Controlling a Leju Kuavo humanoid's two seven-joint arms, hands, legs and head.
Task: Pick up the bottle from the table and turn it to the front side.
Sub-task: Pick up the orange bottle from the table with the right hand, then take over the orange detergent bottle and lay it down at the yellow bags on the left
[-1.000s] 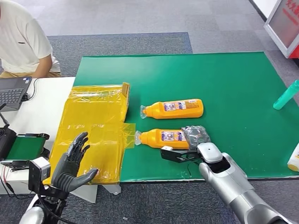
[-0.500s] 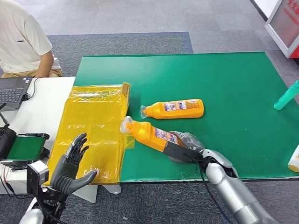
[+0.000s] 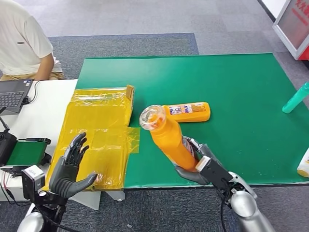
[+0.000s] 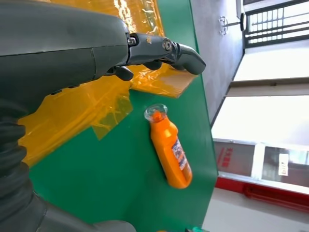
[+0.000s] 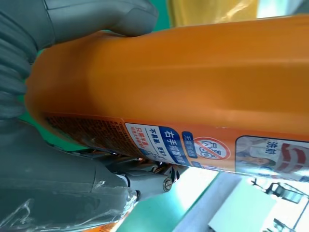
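Head view, left to right. A person (image 3: 20,43) in a white shirt sits at the far left behind a laptop (image 3: 12,94) on a white table (image 3: 43,111). A small device with a green screen (image 3: 25,152) lies at that table's near edge. The left hand (image 3: 69,169) is raised over the near corner of the yellow plastic sheet (image 3: 98,128), fingers spread apart and holding nothing; it does not touch the sheet. The sheet lies across the joint between the white table and the green mat (image 3: 236,87).

The held bottle (image 3: 167,135), orange with a clear cap, is lifted off the mat near its front edge and tilted, cap pointing up and toward the camera. The right hand (image 3: 195,164) grips it around the base end, thumb on one side and fingers on the other. In the right wrist view the label strip runs along the side of the held bottle (image 5: 182,82) facing the fingers, with the plain orange face toward the thumb.

A second orange bottle (image 3: 188,111) lies flat on the mat just behind the held one, label up. A teal bottle (image 3: 296,99) lies at the mat's far right edge, and a white and yellow container (image 3: 303,164) stands partly in frame at the right border.

In the left wrist view the lying bottle (image 4: 169,147) rests on green beside the sheet's edge.
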